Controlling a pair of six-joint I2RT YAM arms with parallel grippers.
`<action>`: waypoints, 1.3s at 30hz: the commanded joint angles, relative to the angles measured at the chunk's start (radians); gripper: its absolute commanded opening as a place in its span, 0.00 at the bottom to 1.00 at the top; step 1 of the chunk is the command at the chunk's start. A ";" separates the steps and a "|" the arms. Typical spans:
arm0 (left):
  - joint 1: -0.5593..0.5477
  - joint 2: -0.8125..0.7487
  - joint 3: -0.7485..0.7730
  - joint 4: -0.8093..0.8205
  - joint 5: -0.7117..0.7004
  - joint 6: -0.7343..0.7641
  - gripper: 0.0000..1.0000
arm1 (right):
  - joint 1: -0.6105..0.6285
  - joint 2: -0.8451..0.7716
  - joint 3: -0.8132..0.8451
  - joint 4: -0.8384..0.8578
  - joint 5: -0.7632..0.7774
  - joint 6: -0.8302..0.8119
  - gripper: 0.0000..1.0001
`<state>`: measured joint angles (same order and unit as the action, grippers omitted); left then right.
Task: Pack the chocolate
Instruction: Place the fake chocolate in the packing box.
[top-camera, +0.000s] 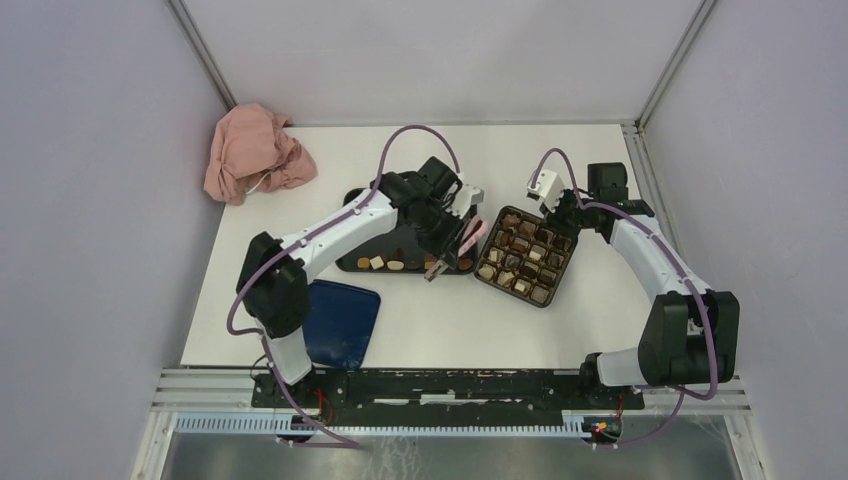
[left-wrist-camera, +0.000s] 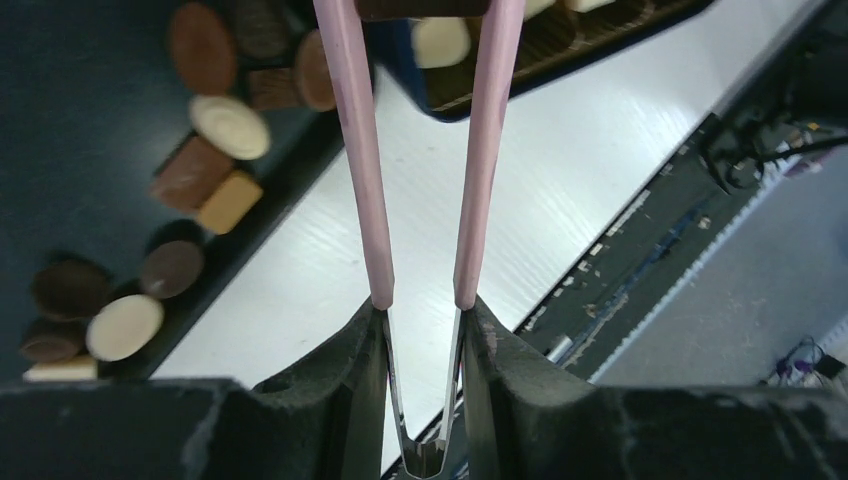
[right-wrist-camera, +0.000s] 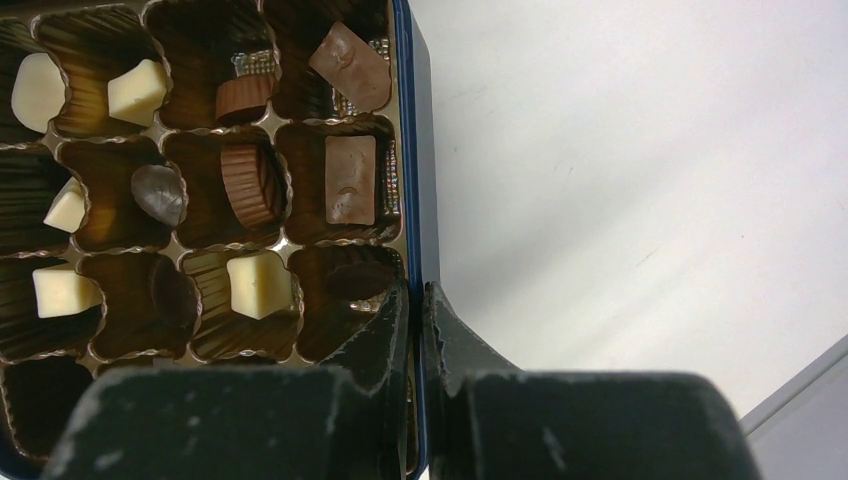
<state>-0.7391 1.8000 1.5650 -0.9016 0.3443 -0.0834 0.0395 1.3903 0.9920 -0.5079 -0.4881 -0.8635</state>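
At the bottom of the left wrist view, our left gripper (left-wrist-camera: 422, 310) is clenched on the pink tongs (left-wrist-camera: 362, 150). We cannot tell whether their tips, cut off at the top edge, pinch anything. The loose chocolate (left-wrist-camera: 230, 125) lies upper left on the dark tray (left-wrist-camera: 60, 130), beside the tongs. The pieces look light, hard and slippery, so we would pinch gently across the flat sides. Our right gripper (right-wrist-camera: 415, 305) clamps the blue box (right-wrist-camera: 418, 150) by its wall.
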 joint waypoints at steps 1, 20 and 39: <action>-0.077 -0.065 -0.033 0.086 0.121 -0.064 0.09 | 0.003 -0.005 0.010 0.071 -0.012 0.023 0.01; -0.296 0.058 -0.032 0.192 0.135 -0.125 0.12 | 0.003 0.015 0.018 0.054 -0.010 0.014 0.01; -0.346 0.205 0.102 0.121 0.062 -0.129 0.17 | 0.002 0.023 0.023 0.042 -0.015 0.004 0.01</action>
<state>-1.0752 1.9915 1.6180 -0.7609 0.4343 -0.1772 0.0391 1.4097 0.9916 -0.5087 -0.4839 -0.8608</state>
